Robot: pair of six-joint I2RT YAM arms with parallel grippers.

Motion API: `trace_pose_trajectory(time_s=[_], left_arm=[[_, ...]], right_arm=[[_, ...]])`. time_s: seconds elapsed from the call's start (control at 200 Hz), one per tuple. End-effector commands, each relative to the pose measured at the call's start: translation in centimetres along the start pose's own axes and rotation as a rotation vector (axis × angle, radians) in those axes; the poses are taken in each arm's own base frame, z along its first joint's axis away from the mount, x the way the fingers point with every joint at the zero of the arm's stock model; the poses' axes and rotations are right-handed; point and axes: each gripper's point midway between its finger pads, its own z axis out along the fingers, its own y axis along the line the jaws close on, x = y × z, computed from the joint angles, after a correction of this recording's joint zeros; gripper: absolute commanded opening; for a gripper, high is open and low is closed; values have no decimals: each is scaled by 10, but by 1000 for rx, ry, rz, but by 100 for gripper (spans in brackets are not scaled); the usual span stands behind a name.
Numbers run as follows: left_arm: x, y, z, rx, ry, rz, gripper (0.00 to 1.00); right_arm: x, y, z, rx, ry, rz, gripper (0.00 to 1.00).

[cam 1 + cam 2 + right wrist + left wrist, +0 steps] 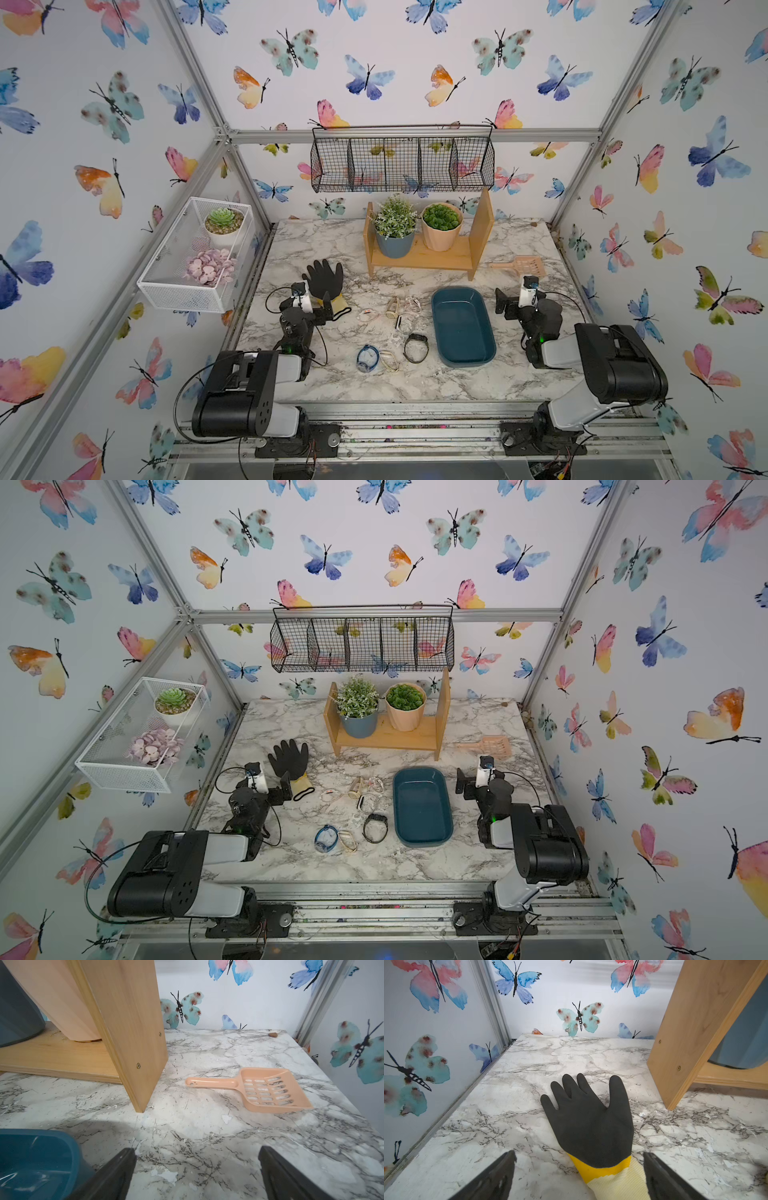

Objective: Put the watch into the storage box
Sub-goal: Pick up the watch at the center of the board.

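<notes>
Jaws wide (both empty); watch (417,338) between them, untouched.

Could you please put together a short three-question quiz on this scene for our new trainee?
1. True or false: the storage box already holds a watch.
2. Multiple choice: in its wrist view, what lies just ahead of the left gripper?
A. a black glove
B. a peach scoop
C. a blue plant pot
3. Fill in the blank: the black watch lies outside the storage box, on the ___ arm's side of it.

Key
1. False: the storage box is empty.
2. A: the black glove, with its yellow cuff between the open jaws.
3. Left.
</notes>
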Motion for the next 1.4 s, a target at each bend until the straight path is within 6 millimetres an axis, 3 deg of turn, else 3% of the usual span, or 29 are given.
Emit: trace_pose_trajectory(time_s=[0.0,0.636,0.731,0.896,1.006,1.131,1.397], left_arm=[[-3,-2,-3,17,-12,4,99],[-3,-1,-2,29,-9,-5,99],[-18,2,-1,8,-46,-13,99],[-21,-5,12,37,93,-2,99],[-27,-10,11,35,111,-5,99],[-39,-21,3,71,103,-48,99],[-45,-54,-11,126,160,-35,99]], right_arm=[[-3,-1,-3,12,-10,0,99],[-4,0,-5,10,-17,0,99],[-13,-1,-2,14,-18,0,99],[-28,0,4,2,33,-7,99],[-56,2,1,0,-4,23,99],[-86,24,8,-105,-1,18,99],[-94,111,7,-322,58,-66,98]])
